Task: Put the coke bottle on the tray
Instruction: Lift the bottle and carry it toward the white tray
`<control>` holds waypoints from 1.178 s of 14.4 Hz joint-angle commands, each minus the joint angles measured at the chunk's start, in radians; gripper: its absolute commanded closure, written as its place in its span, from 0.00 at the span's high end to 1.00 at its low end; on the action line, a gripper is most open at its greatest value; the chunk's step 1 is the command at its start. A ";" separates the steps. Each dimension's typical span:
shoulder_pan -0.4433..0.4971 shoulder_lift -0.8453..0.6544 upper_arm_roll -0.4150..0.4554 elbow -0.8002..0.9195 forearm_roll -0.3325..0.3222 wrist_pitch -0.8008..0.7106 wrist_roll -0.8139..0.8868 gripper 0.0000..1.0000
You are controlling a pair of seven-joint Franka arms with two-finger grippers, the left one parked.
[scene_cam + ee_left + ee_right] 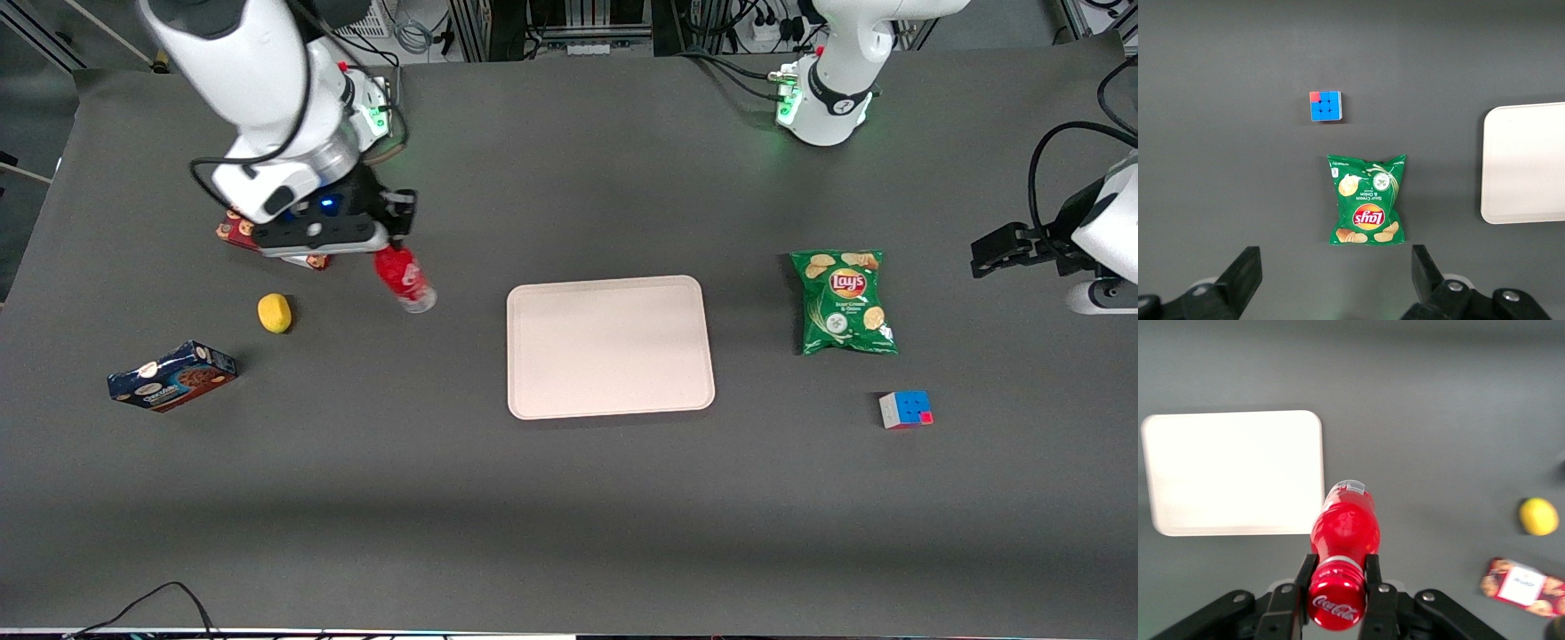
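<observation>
Red coke bottle [1345, 523] pinched in pincer [1337, 581]; lemon [275, 313] beside; tray [610, 346] bare.

One bottle [404, 277], tray [610, 347], lemon [275, 313], two boxes [172, 376].

Red coke bottle [1345, 537] tilted, cap clamped in end effector [1336, 587]; pinkish-beige tray [610, 347] bare, nearby.

Yellow lemon [275, 313] at left of the front view, blue cookie box [172, 376] below it; green chip bag [843, 301] at right, colour cube [906, 410] beneath.
</observation>
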 commanded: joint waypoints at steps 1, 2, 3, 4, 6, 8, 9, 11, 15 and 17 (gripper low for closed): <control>0.067 0.243 0.030 0.237 -0.004 -0.040 0.173 0.00; 0.085 0.286 0.032 0.259 -0.006 -0.029 0.205 0.00; 0.102 0.326 0.030 0.271 -0.017 -0.013 0.227 0.00; 0.115 0.357 0.030 0.272 -0.032 0.029 0.241 0.00; 0.131 0.414 0.032 0.269 -0.070 0.078 0.271 0.00; 0.145 0.467 0.038 0.261 -0.124 0.124 0.311 0.00; 0.145 0.490 0.039 0.253 -0.130 0.144 0.323 0.00; 0.144 0.524 0.039 0.221 -0.133 0.208 0.325 0.00; 0.141 0.550 0.039 0.183 -0.136 0.278 0.327 0.00; 0.139 0.555 0.039 0.178 -0.142 0.279 0.327 0.00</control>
